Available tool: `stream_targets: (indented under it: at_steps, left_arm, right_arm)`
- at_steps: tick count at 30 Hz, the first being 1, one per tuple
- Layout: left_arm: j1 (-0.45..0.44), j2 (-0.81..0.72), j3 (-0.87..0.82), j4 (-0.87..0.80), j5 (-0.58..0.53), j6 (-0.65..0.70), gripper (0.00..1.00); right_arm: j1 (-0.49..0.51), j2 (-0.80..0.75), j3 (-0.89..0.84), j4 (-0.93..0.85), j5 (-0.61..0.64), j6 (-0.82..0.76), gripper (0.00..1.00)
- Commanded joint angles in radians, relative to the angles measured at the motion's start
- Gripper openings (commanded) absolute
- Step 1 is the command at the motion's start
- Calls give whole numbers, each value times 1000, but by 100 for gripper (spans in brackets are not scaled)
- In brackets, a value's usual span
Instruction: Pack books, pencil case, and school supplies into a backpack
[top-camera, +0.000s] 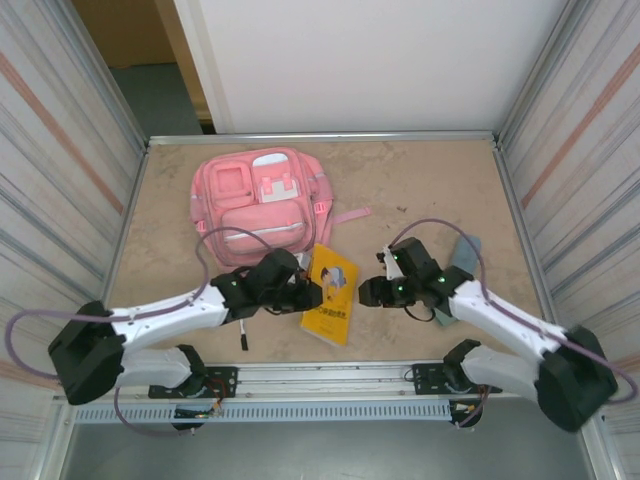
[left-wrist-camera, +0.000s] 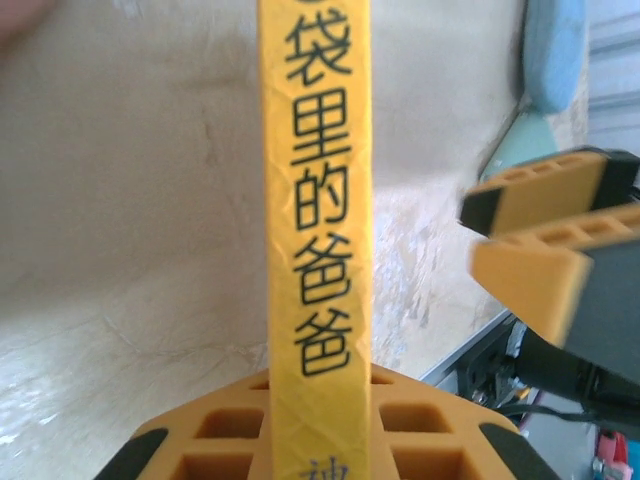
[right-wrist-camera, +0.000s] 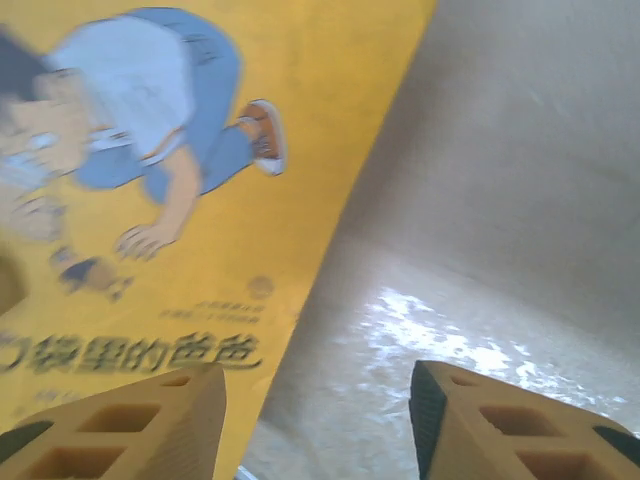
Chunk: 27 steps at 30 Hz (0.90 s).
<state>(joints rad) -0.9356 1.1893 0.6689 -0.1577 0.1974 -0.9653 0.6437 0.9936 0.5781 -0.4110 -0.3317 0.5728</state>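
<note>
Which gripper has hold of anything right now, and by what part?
The left gripper grips the yellow book by its spine edge. The right gripper stands open, holding nothing.

tan tabletop (top-camera: 420, 180), white back panel (top-camera: 380, 60), ribbed side walls (top-camera: 60, 150), metal front rail (top-camera: 330, 375)
</note>
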Motion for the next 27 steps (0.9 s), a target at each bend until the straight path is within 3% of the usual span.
stream_targets:
  at_steps: [1,3,5,8,13,18,21,27]
  left_arm:
    - [41,-137,81,-63,-106,-9,0]
    - [78,-206,80,-41,-108,-10,0]
    - [132,-272,83,-35,-101,-26,0]
    - [224,-336,83,-24,-100,-69,0]
    - [257,-402,55,77,-215,-155,0]
    - [258,-392,-2,249,-207,-255,0]
    - [257,-383,-30,317,-188,-298,0]
    - [253,-383,-83,354,-202,-459,0]
  right_arm:
    - [36,-160,41,-27,129,-60,60]
    - [38,-223,58,-23,158,-13,68]
    - [36,-246,90,5,102,77,82]
    - [39,-227,130,56,27,216,92]
    - [73,-117,134,197,-32,548,93]
    - [132,42,161,403,-61,719,94]
    - [183,75,157,526,1,815,95]
    - [254,152,191,548,151,927,95]
